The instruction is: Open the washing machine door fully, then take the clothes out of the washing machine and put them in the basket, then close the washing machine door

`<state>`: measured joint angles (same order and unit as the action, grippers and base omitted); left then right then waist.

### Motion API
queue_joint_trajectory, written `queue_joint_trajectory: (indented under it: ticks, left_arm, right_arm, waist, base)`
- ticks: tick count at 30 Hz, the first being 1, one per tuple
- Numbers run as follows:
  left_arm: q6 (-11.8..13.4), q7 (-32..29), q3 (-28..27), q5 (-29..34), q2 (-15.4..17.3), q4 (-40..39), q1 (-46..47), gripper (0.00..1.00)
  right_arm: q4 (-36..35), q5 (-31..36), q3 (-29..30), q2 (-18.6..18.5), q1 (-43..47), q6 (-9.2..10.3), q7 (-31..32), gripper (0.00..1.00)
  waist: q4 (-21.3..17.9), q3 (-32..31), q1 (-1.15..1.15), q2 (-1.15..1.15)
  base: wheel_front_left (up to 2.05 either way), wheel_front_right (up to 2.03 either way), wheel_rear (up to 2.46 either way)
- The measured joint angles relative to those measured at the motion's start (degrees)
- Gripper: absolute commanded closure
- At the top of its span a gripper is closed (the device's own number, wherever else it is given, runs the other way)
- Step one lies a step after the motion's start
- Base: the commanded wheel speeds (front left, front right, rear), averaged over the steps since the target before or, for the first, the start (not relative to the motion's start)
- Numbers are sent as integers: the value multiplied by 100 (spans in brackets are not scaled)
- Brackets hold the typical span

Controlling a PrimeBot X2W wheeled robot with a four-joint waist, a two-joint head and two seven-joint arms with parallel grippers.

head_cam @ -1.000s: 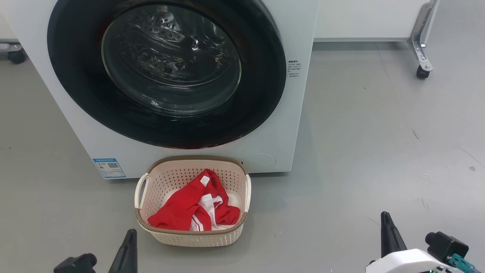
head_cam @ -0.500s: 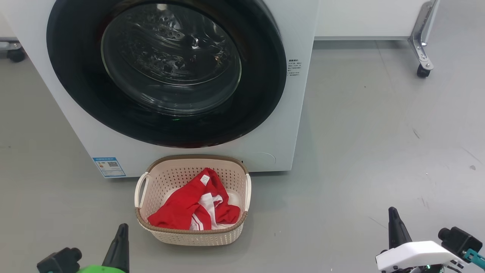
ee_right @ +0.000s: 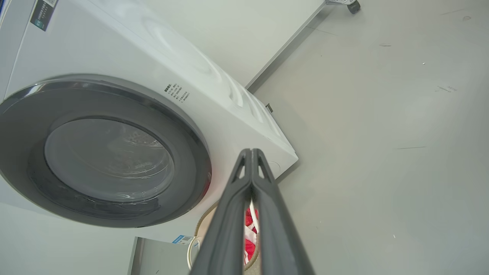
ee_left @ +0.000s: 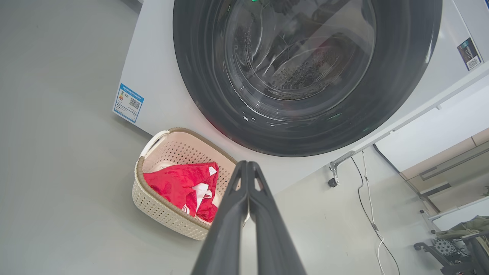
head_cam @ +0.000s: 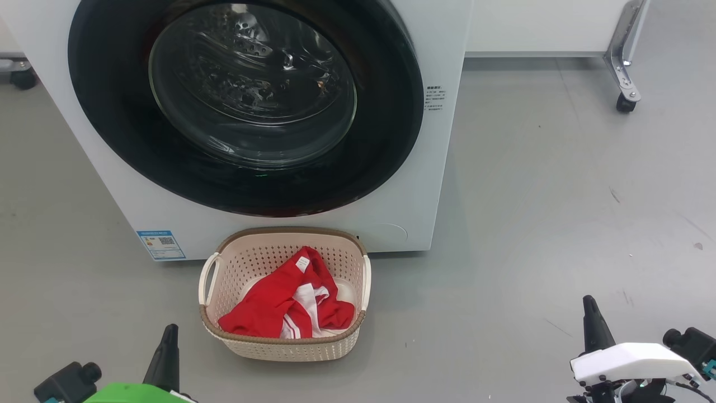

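Observation:
The white washing machine (head_cam: 414,184) stands ahead with its black-rimmed glass door (head_cam: 246,106) shut flat against its front. On the floor before it sits the cream basket (head_cam: 285,341), and the red clothes (head_cam: 285,308) with white stripes lie inside. My left gripper (head_cam: 168,331) is low at the left of the basket, shut and holding nothing; its wrist view has the fingertips pressed together (ee_left: 247,164). My right gripper (head_cam: 589,302) is far to the right over bare floor, also shut and holding nothing, tips together (ee_right: 251,152).
Grey floor spreads to the right of the machine. A wheeled metal leg (head_cam: 622,84) of a white unit stands at the back right. A blue sticker (head_cam: 161,245) marks the machine's lower left. Cables (ee_left: 366,206) trail on the floor beside the machine.
Both grippers have spread outward, left and right. Basket, clothes and door have not moved.

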<state>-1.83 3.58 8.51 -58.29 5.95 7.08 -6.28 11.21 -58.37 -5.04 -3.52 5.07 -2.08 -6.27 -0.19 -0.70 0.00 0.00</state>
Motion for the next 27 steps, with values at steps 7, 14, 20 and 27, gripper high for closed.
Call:
queue_joint_trajectory:
  ticks: [7, 14, 20, 27]
  left_arm:
    - [-57, -81, -110, -506, 0, 92, 116, 100]
    - [-107, -158, -197, -936, 0, 177, 216, 100]
    - [-158, -215, -280, -1312, -1, 244, 287, 100]
    - [-210, -268, -346, -1696, -1, 333, 382, 100]
  right_arm:
    - [41, -530, 100, -16, -93, -49, 101, 100]
    - [77, -972, 189, -34, -156, -104, 207, 100]
    - [104, -1346, 265, -59, -269, -141, 292, 100]
    - [151, -1725, 333, -76, -348, -197, 375, 100]
  waist:
    - [2, 13, 0, 0]
    - [5, 24, 0, 0]
    - [7, 33, 0, 0]
    - [9, 42, 0, 0]
  base:
    - [0, 0, 0]
    - [0, 0, 0]
    - [0, 0, 0]
    - [0, 0, 0]
